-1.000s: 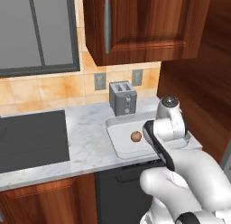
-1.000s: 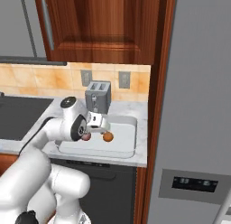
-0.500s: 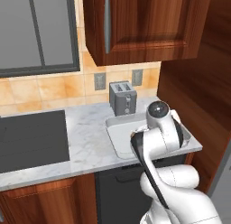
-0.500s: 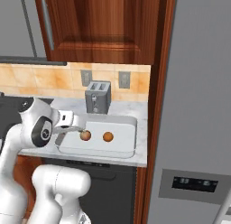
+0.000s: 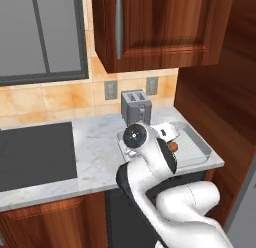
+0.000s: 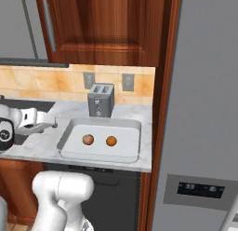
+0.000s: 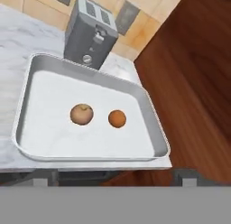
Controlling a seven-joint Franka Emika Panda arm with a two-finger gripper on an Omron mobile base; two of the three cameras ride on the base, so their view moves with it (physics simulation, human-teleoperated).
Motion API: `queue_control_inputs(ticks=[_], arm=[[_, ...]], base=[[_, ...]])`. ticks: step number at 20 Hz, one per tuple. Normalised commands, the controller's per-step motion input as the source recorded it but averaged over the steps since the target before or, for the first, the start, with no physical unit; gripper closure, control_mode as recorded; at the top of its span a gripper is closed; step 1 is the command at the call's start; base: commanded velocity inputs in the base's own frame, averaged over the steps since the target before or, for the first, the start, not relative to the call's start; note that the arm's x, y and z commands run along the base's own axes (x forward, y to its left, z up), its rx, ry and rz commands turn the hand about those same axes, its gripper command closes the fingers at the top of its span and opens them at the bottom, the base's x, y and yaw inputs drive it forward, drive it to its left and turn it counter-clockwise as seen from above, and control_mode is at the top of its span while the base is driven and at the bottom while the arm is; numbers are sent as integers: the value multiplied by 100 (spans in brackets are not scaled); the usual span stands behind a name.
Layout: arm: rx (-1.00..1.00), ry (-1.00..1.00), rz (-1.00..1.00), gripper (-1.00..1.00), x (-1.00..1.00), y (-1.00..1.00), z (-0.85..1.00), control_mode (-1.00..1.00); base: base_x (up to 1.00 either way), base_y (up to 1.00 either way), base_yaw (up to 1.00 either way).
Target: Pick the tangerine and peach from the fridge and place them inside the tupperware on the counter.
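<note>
So the arm just swung off to the left, away from the tupperware (image 6: 69,132), and the claw (image 6: 50,126) now hangs over the bare surface (image 6: 44,148) left of it. A second ago it was right over the container with only one fruit showing clearly; now both sit inside. The peach (image 6: 88,139) is on the left and the tangerine (image 6: 111,140) just beside it on the right, not touching. Looks to me like the job's basically done and the arm is just backing out.

Can't tell if the claw is released or clenched, it's too small from here, but nothing's in it.

The tupperware is a shallow white tray with rounded corners and a narrow rim. The peach is dull and blushy, the tangerine smooth and evenly orange. A grey two-slot toaster (image 6: 101,100) stands at the far edge, and the fridge (image 6: 204,113) on the right is shut.
</note>
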Motion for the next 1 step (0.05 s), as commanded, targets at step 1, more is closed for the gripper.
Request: queue_control_inputs(ticks=[1], arm=[[-5, 0, 0, -100, 0, 29, 0, -100]], base=[[0, 0, 0]])
